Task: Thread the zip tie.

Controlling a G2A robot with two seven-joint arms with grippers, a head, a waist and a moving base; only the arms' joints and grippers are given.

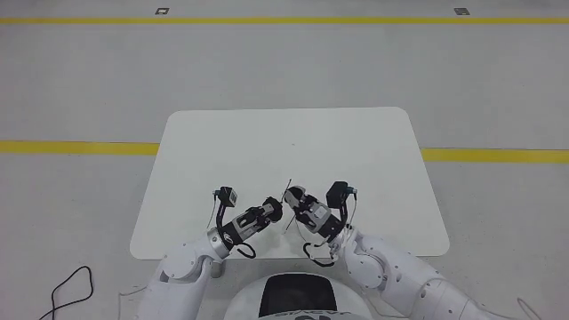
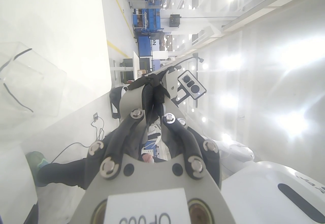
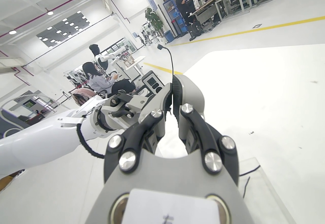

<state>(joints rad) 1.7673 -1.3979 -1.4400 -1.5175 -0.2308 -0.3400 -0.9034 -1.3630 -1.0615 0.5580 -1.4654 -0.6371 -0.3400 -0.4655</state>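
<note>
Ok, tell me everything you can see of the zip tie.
The zip tie is a thin black strap, plastic by its look, with a small blocky head at its free end. It is pinched in the shut right gripper and rises from the fingertips in a slight curve, lifted above the white table.

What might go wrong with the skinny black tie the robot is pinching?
The zip tie is thin and curves out of the right gripper, so its end might wobble and miss. The left gripper sits close, so the two might bump. If the pinch slips, it drops onto the table.
</note>
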